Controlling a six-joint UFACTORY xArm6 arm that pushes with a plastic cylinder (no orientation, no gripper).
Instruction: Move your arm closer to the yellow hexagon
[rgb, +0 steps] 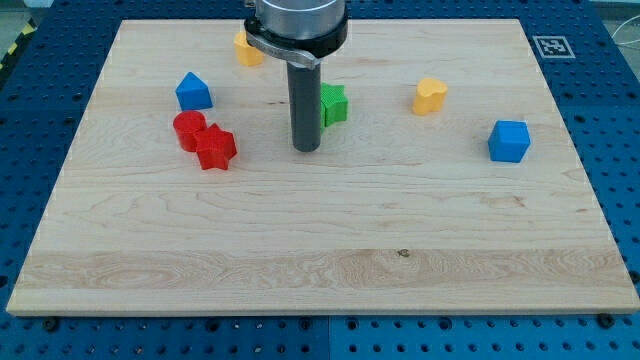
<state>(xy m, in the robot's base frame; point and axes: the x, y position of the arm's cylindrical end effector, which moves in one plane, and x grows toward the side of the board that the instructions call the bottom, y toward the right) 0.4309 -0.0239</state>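
Note:
A yellow block (246, 49), which looks like the hexagon, lies near the view's top, partly hidden behind the arm's housing. My tip (306, 149) rests on the board below and to the right of it, well apart. A green star (334, 104) sits just to the right of the rod, close to it or touching. A yellow heart-like block (430, 96) lies further right.
A blue house-shaped block (193, 92) lies at the left. A red cylinder (188, 130) and a red star (216, 149) touch each other left of my tip. A blue cube (509, 140) is at the right. The wooden board (320, 260) sits on a blue perforated table.

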